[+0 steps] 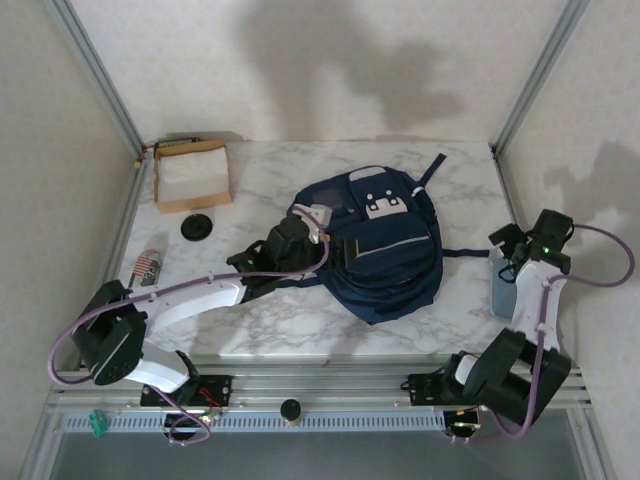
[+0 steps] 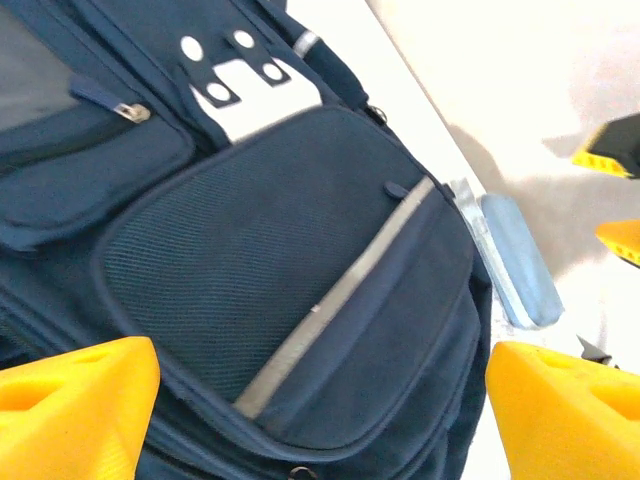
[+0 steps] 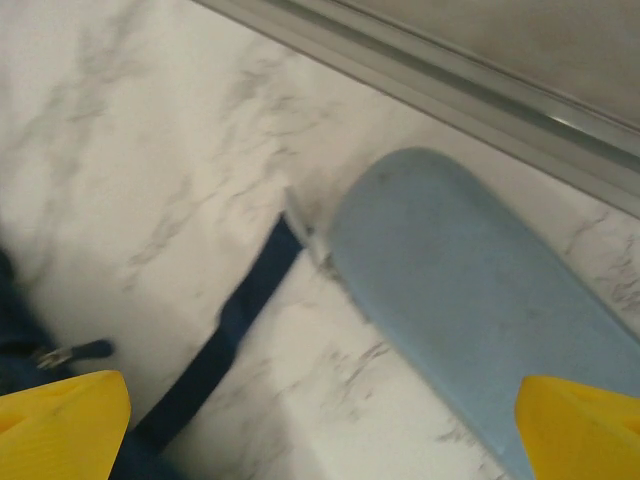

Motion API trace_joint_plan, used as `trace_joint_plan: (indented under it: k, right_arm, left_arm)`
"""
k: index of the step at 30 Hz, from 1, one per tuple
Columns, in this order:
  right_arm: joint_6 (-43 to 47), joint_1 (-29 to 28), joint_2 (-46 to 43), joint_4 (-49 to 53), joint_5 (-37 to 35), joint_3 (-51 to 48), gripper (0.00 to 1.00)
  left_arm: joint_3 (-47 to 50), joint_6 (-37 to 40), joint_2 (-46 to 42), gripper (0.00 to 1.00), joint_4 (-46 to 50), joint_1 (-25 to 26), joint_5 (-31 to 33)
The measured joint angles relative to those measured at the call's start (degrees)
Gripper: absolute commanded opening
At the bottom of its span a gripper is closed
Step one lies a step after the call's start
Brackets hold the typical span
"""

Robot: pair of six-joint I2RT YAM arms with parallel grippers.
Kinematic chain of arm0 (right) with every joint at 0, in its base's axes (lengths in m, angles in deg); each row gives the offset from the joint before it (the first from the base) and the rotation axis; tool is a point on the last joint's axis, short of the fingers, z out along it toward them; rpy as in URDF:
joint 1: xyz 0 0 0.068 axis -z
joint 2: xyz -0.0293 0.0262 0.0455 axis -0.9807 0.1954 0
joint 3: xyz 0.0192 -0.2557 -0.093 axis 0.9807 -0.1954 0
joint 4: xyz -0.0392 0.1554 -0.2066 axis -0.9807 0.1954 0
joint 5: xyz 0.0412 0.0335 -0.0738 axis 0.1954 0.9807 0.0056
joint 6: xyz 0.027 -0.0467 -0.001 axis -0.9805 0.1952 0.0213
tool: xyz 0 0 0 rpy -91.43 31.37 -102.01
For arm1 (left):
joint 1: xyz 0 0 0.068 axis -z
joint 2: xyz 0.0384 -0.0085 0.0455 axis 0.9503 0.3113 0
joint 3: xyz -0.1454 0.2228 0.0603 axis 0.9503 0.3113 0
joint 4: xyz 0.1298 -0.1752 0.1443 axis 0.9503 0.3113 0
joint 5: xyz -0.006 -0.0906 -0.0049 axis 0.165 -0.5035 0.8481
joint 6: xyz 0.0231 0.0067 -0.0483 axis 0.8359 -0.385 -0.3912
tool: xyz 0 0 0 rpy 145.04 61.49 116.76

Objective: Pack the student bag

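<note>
Left tool is held wide above the bag, which lies flat at the desk's centre (front pocket up). Right tool, even wider, is held over a blue case at 3 o'clock.

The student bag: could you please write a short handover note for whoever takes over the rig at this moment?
Left gripper: open, empty, hovering over the student bag's front pocket.
Right gripper: open, empty, above the pale blue case at the table's right edge.
Bag: lying front up mid-table; front pocket looks closed.
Done: no packing visible.
Left: the case, black disc and small patterned item lie outside the bag; probably open it and load them.
</note>
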Motion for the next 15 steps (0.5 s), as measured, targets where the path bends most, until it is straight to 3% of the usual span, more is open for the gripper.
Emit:
trace_joint_plan:
  k: [8, 15]
  right_arm:
    - [1.25, 1.01, 4.98, -8.85, -8.87, -3.67, 0.99]
    - [1.22, 2.73, 10.86, -14.88, -7.93, -7.67, 0.99]
  left_arm:
    - [-3.41, -0.33, 3.93, 0.93, -0.04, 3.72, 0.55]
    - [-3.69, -2.08, 4.7, 0.98, -0.48, 4.17, 2.51]
